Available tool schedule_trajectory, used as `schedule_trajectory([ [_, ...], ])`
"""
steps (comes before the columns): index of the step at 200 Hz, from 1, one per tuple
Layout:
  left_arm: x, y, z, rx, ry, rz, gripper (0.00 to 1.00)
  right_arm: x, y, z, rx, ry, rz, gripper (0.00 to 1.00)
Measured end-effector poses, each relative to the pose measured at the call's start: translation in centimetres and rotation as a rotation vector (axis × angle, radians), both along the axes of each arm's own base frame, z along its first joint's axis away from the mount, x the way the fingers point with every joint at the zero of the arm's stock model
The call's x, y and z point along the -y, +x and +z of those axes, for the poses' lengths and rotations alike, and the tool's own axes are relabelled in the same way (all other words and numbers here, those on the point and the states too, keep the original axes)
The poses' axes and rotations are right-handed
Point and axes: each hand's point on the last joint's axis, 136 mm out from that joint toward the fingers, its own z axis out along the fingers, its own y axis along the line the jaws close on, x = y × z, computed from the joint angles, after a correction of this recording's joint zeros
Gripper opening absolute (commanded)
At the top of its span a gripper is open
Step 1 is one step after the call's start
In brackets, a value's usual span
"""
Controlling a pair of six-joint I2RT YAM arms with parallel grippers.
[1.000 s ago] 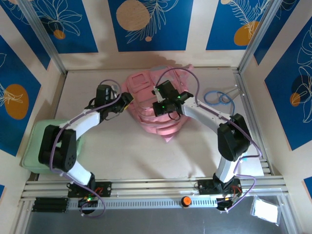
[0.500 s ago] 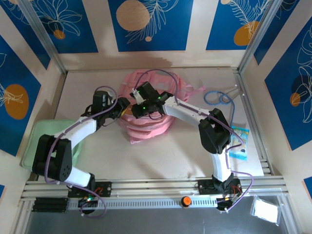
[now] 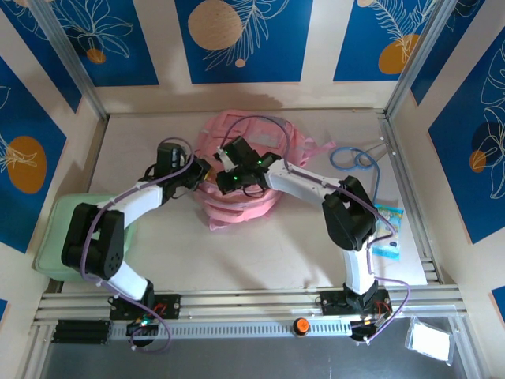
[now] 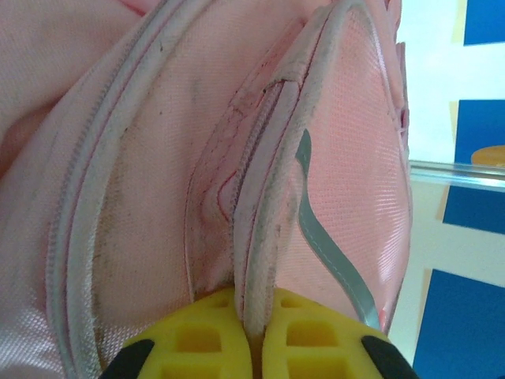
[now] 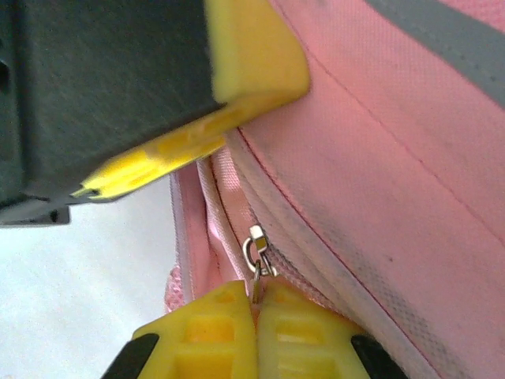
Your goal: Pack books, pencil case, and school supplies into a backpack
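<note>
The pink backpack [image 3: 251, 192] lies on the table's middle with its grey-piped seams showing. At the pack's left side my left gripper [image 3: 203, 170] is shut on a piped fabric edge of the backpack [image 4: 260, 260], the seam running up between the yellow fingertips [image 4: 197, 339]. Just beside it my right gripper [image 3: 222, 166] is shut on the metal zipper pull [image 5: 258, 257] of the backpack [image 5: 379, 158]; in the right wrist view the left gripper's yellow finger [image 5: 252, 55] sits close above. The books and the pencil case are out of view.
A pale green tray [image 3: 57, 229] sits at the left edge under the left arm. A blue cable loop [image 3: 353, 158] lies at the back right. A blue-and-white packet [image 3: 388, 229] lies by the right rail, beside the right arm's elbow.
The right arm swung left, dragging the backpack toward the left arm and uncovering the packet. The left gripper, open half a second ago, has closed on the backpack's edge.
</note>
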Motion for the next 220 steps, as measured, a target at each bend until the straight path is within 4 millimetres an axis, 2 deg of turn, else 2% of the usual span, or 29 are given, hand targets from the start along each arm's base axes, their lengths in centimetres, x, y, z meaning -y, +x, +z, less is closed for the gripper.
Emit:
schedule_trajectory([
  [51, 0.5, 0.1, 0.3, 0.013, 0.043, -0.02, 0.0, 7.3, -1.1, 0.5, 0.01, -0.031, -0.088, 0.0],
  [88, 0.4, 0.4, 0.0, 0.016, 0.068, -0.025, 0.0, 12.4, -1.4, -0.8, -0.003, -0.09, -0.149, 0.0],
  [143, 0.7, 1.1, -0.2, 0.027, 0.114, -0.087, 0.0, 15.6, 0.3, -0.5, 0.006, -0.132, -0.18, 0.02],
  [195, 0.8, 1.4, -0.2, 0.04, 0.199, -0.207, 0.0, 17.9, 3.5, 0.7, -0.016, -0.166, -0.25, 0.15],
  [220, 1.2, 1.5, 0.0, 0.054, 0.223, -0.28, 0.0, 18.9, 4.3, 1.0, -0.047, -0.157, -0.288, 0.19],
])
